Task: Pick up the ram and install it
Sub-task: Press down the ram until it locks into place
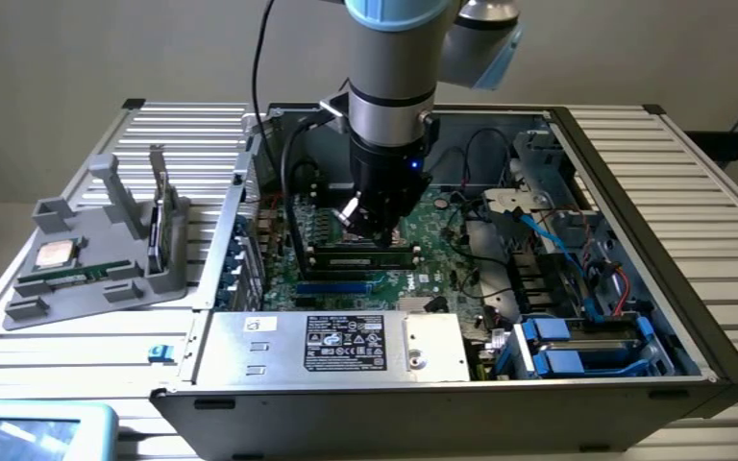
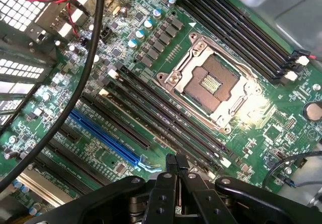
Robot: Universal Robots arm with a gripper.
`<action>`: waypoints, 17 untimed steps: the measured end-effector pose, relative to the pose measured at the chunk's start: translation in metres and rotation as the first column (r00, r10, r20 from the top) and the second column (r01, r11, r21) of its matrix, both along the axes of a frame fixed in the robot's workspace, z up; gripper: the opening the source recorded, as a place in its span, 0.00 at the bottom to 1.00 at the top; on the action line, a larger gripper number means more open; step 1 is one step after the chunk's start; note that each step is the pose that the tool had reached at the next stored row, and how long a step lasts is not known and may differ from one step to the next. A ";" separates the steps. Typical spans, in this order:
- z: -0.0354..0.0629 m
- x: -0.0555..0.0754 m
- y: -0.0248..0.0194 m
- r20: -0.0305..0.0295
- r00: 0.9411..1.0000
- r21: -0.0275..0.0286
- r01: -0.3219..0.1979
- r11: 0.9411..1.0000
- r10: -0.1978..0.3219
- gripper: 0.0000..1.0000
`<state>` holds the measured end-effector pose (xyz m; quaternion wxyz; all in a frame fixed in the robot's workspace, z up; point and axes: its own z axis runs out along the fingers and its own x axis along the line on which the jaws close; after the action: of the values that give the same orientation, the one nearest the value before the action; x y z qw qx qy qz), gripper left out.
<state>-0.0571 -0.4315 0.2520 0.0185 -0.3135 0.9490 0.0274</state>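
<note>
Fingertips of the tool (image 2: 175, 166) are pressed together with nothing between them, hanging low over the motherboard (image 1: 440, 240) inside the open computer case (image 1: 626, 288). In the wrist view the closed tips sit just above the end of the long black memory slots (image 2: 166, 118) that run beside the empty processor socket (image 2: 211, 83), with a blue expansion slot (image 2: 103, 138) a little further off. In the exterior view the arm (image 1: 392, 96) comes straight down into the case, its tool (image 1: 372, 223) near the middle of the board, right above a green stick lying along the slots (image 1: 366, 255); whether that stick is seated I cannot tell.

The ram (image 1: 77, 276) that can be clearly made out lies in the grey holder tray (image 1: 151, 279) on the desk (image 1: 74, 346), towards the desk's edge at the exterior view's left, well apart from the tool. A square silver processor chip (image 1: 54, 254) rests on the same tray just beside it. The case's power supply box (image 1: 331, 343) fills the near side of the case.
</note>
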 end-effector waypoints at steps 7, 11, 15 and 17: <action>-0.0008 0.000 0.0000 0.000 0.997 -0.001 0.077 0.997 -0.077 0.09; -0.0012 0.000 0.0000 0.000 0.993 -0.001 0.119 0.993 -0.119 0.09; -0.0015 0.000 0.0000 0.000 0.987 -0.002 0.160 0.987 -0.160 0.09; -0.0017 0.000 0.0000 -0.001 0.984 -0.003 0.179 0.984 -0.179 0.09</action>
<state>-0.0570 -0.4315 0.2503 0.0201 -0.2268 0.9734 0.0246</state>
